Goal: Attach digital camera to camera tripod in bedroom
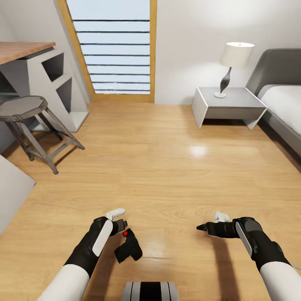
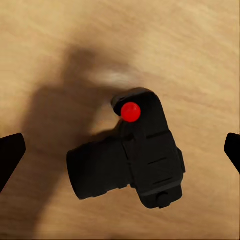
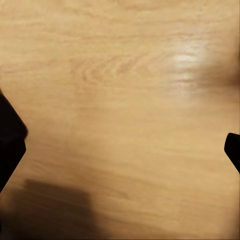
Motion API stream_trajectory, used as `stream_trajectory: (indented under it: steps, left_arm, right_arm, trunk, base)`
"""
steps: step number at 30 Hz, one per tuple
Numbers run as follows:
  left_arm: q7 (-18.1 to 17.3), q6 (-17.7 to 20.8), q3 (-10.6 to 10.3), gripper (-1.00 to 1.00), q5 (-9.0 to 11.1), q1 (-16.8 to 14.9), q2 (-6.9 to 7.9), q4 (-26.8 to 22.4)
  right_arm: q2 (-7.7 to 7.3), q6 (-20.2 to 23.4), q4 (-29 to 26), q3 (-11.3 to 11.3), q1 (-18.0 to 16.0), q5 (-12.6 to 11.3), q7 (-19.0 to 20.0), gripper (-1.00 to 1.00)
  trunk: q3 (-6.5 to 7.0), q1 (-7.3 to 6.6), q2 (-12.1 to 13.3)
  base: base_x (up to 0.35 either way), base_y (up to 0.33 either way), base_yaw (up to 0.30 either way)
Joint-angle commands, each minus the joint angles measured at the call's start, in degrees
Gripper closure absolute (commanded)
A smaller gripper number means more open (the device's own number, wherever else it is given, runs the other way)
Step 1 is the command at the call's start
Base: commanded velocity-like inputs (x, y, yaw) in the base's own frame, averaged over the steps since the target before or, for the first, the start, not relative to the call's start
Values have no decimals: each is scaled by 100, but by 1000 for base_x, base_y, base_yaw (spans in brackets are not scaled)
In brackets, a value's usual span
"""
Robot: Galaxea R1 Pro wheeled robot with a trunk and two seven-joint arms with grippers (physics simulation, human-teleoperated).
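**Camera on the floor under the left hand, pickup not yet done**

Digital camera [image 1: 128, 246] lies on the wood floor [image 1: 167, 167] of the bedroom, right by the left hand [image 1: 118, 225], near the robot's base. Left wrist view looks straight down on it: black body [image 2: 145, 155], red button [image 2: 131, 112] on top, lens sticking out sideways. The left hand's fingers [image 2: 10, 155] are at the two edges of that view, spread wide, camera between them, no contact visible. So the left hand is apart, not gripping. Right hand [image 1: 202, 228] hangs over bare floor, well apart from the camera; its fingertips [image 3: 10, 145] also sit wide at the view's edges, nothing between them, so apart too.

Step in hand, as I judge it: grasping the camera. Next move calls for lowering the left hand and closing across the body, not the lens.

Further off: window [image 1: 112, 46], nightstand [image 1: 228, 104] with lamp [image 1: 232, 67], bed [image 1: 280, 104], stool [image 1: 29, 125], desk [image 1: 37, 71]. After the grasp the robot likely has to turn and look for the camera tripod.
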Motion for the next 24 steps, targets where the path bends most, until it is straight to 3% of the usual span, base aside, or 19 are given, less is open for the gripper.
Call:
stream_trajectory:
  steps: [1,24]
  left_arm:
    - [55,9,-11,-100,59,-3,3,-5]
    - [55,7,-11,-100,57,-4,2,-11]
  right_arm:
    - [2,40,-5,-11,-2,-23,2,-100]
    - [3,40,-5,-12,-2,-24,10,-100]
  trunk:
    - [-4,-2,-2]
    - [-4,-2,-2]
  base:
    - [-61,56,0]
    - [-10,10,0]
